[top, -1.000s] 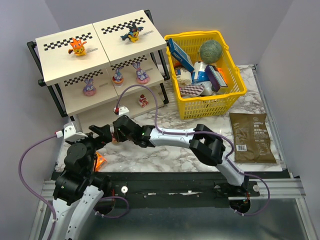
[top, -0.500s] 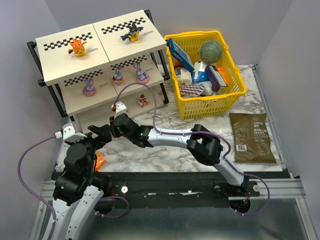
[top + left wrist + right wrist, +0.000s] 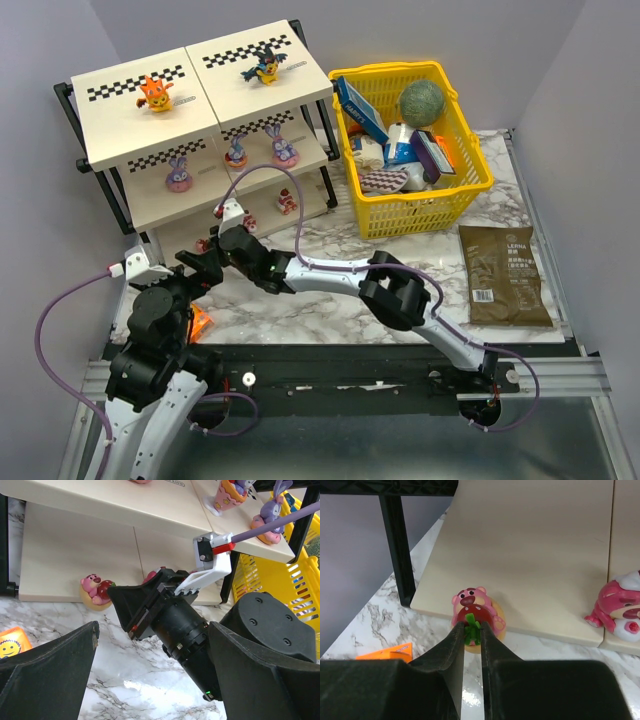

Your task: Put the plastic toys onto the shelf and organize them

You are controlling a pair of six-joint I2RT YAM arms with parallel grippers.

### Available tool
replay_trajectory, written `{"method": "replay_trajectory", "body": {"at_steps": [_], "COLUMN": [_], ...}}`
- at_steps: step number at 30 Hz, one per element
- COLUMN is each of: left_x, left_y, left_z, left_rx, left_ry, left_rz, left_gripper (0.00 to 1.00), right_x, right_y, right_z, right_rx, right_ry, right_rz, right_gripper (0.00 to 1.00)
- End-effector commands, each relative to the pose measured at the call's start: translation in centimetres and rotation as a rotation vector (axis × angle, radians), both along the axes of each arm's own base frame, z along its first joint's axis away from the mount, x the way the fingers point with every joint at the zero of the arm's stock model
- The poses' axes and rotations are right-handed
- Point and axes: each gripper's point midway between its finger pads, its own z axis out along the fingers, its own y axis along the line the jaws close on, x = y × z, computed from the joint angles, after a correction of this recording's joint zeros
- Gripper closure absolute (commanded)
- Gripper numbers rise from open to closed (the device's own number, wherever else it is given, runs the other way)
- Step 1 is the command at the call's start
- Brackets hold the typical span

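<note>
My R gripper point(image 3: 472, 628) clamped on pink bear toy point(image 3: 469, 603), which sits at front edge of shelf point(image 3: 530, 555) bottom tier. L gripper point(image 3: 152, 630) wide open, high over bench point(image 3: 50, 612).

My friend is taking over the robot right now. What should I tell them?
Left claw: open, empty.
Right claw: shut on the green leaf of a small pink plastic bear figurine, which sits across the front edge of the bottom panel of the three-tier beige checkered-strip shelf.
Done: orange figurine and black-and-yellow winged figurine on top; three purple-pink bunny-eared figurines in the middle; another pink bear figurine and a small red-pink figurine on the bottom.
Left: probably nudge the held bear fully onto the panel, let go, back out.
</note>
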Motion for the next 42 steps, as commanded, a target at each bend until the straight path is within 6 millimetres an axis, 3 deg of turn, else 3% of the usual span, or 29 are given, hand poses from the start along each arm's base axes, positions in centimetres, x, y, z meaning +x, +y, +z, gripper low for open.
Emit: {"method": "replay_trajectory", "body": {"at_steps": [1,19,24,34,37,42], "left_x": [-0.4,-0.4,-0.4,-0.3,-0.3,-0.3], "left_y": [0.7,0.8,0.8,0.8,0.8,0.8], "left_z": [0.1,0.1,0.0,-0.1,0.0,0.0], "left_rx": [-0.006,-0.008,-0.006,-0.004,-0.004,-0.005], "left_ry": [-0.003,-0.002,0.0,0.005,0.005,0.003], "left_rz": [0.036,0.039,0.042,0.041,0.041,0.042], "left_gripper": [0.01,0.01,0.01,0.01,0.01,0.01], "right_x": [1.2,1.9,1.7,1.2,1.2,0.6], "right_y": [1.0,1.6,2.1,2.4,2.1,1.1], "right_z": [1.3,-0.2,0.1,0.7,1.3,2.4], "right_rx": [0.08,0.037,0.031,0.03,0.043,0.065], "right_ry": [-0.049,-0.103,-0.117,-0.115,-0.116,-0.11], "right_rz": [-0.038,-0.037,-0.003,0.03,0.027,0.03], "right_gripper": [0.99,0.98,0.87,0.53,0.48,0.49]}}
